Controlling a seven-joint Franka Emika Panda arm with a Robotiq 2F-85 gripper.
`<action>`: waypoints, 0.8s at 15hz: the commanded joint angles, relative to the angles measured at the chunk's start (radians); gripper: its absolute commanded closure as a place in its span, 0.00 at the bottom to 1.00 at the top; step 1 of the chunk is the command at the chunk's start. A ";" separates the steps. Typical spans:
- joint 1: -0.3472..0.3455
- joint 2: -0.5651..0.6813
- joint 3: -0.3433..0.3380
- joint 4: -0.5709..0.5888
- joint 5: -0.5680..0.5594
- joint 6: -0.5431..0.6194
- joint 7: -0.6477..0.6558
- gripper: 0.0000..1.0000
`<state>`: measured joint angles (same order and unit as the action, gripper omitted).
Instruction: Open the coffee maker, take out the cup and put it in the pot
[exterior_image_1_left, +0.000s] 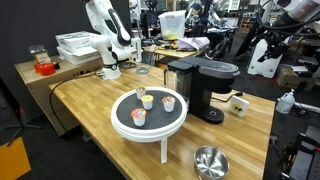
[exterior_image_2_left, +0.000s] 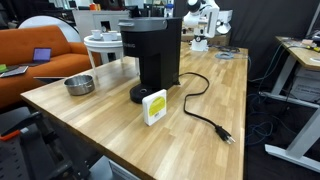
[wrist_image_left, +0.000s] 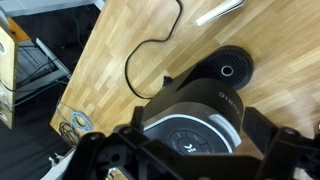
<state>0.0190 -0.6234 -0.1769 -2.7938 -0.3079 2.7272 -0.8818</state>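
In the wrist view the hand (wrist_image_left: 185, 152) is spread, and the coffee maker (wrist_image_left: 195, 115), lid shut, shows between its fingers (wrist_image_left: 108, 150). A small white mark on the lid is too small to read. The pot (exterior_image_1_left: 210, 161) sits near the desk (exterior_image_1_left: 250, 125) edge, apart from the machine. Bare wood surrounds the power cord (wrist_image_left: 129, 70).

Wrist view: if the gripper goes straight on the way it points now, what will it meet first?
Most likely the coffee maker: its rounded top fills the line ahead of the open gripper, with nothing seen between. How far off it is the picture does not show.
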 joint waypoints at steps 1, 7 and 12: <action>-0.001 -0.001 0.002 0.001 0.003 -0.002 -0.002 0.00; -0.041 -0.009 0.068 0.011 -0.131 0.064 -0.012 0.00; -0.036 -0.023 0.119 0.016 -0.175 0.048 0.007 0.00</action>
<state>0.0093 -0.6397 -0.0869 -2.7782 -0.4511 2.7654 -0.8820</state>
